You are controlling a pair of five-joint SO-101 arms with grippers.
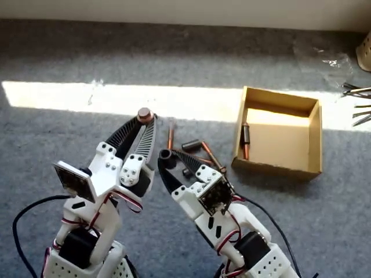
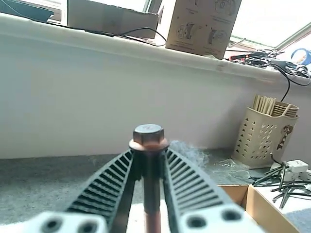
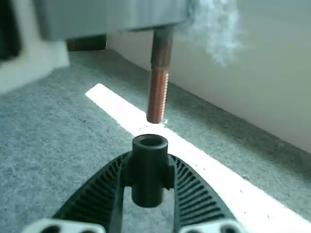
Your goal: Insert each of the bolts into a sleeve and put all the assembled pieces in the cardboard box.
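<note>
Left claw — well left of the cardboard box — is pinched on a copper bolt, held upright, head up. Right claw, nearer the box, is clamped on a black sleeve, bore up. The bolt's threaded tip is seen just above the sleeve's mouth, not entered. Loose bolts and loose sleeves are laid on the grey bench between right claw and box. One assembled piece is lodged inside the box — against the wall nearest the claws.
</note>
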